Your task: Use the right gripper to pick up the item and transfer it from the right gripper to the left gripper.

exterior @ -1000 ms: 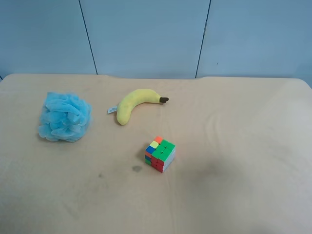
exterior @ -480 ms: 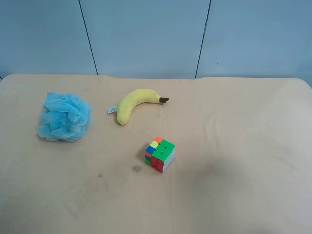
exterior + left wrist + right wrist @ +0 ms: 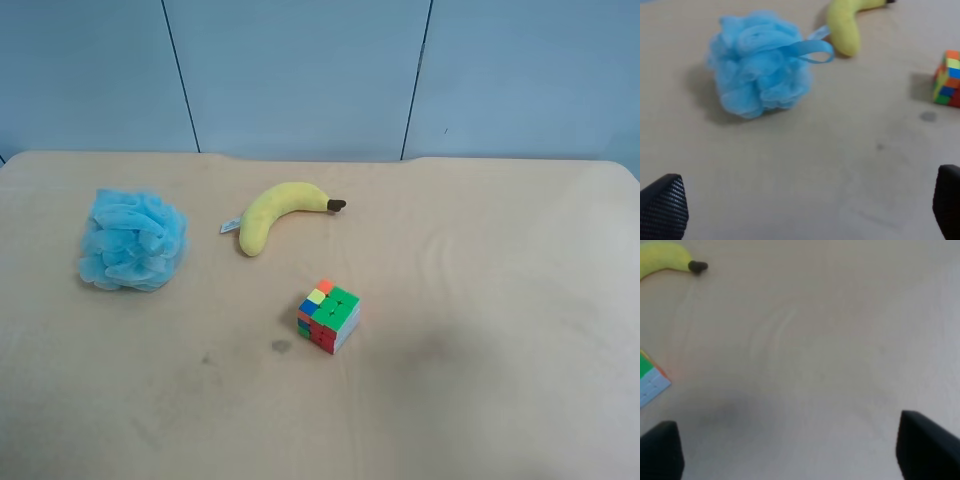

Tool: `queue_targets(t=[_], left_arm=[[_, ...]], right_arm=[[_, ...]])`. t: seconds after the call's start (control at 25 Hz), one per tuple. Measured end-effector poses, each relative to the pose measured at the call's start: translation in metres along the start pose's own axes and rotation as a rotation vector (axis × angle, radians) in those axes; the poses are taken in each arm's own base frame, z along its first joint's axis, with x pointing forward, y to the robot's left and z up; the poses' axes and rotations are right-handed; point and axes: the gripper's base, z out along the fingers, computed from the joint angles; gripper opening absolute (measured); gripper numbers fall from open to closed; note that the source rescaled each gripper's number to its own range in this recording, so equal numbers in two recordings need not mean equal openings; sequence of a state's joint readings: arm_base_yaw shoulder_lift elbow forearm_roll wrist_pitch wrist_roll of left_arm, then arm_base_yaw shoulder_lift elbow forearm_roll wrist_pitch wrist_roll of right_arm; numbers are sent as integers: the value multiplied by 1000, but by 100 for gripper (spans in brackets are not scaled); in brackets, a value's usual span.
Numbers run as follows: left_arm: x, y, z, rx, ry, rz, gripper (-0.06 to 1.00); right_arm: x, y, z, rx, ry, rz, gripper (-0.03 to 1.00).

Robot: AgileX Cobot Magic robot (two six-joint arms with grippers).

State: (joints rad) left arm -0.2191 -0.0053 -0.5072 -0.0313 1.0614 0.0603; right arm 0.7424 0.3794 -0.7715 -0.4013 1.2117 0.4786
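Light-blue bath pouf [image 3: 132, 241] sits on the tan table [image 3: 480, 330] at about 9 o'clock from the table's centre in the exterior high view, untouched by either arm. A yellow plush banana [image 3: 279, 212] lies at roughly 2 o'clock from it, near but apart, with its dark tip pointing away from the pouf. A multicoloured puzzle cube [image 3: 328, 316] stands around 5 o'clock from the banana, well apart from the pouf.

In the left wrist view the pouf [image 3: 760, 62] shows its ribbon loop [image 3: 812, 51] reaching toward the banana [image 3: 847, 27]. The left gripper [image 3: 805, 212] has its black fingers [image 3: 662, 207] spread wide, holding nothing. The right gripper [image 3: 790, 450] likewise has its fingers [image 3: 927, 447] wide apart over bare table, empty.
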Motion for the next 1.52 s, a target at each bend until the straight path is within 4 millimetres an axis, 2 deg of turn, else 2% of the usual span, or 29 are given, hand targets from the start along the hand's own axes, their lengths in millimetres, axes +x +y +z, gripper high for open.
queue_targets(t=[0.16, 0.32, 0.68, 0.92, 1.2, 1.52], left_arm=[[0, -1, 0, -94, 3, -47, 100], [0, -1, 1, -156, 5, -77, 100], [-1, -1, 1, -171, 1, -84, 100], [-1, -1, 1, -171, 0, -84, 100], [-1, -1, 1, -171, 0, -84, 100], [-1, -1, 1, -171, 0, -84, 100]], right_arm=[[5, -1, 3, 6, 9, -5, 80], [26, -5, 10, 9, 22, -1, 80], [58, -19, 1, -51, -121, 62, 80], [66, -19, -7, -124, -184, 24, 80], [70, -6, -10, -267, -192, -155, 75], [70, -4, -11, -295, -201, -170, 74]])
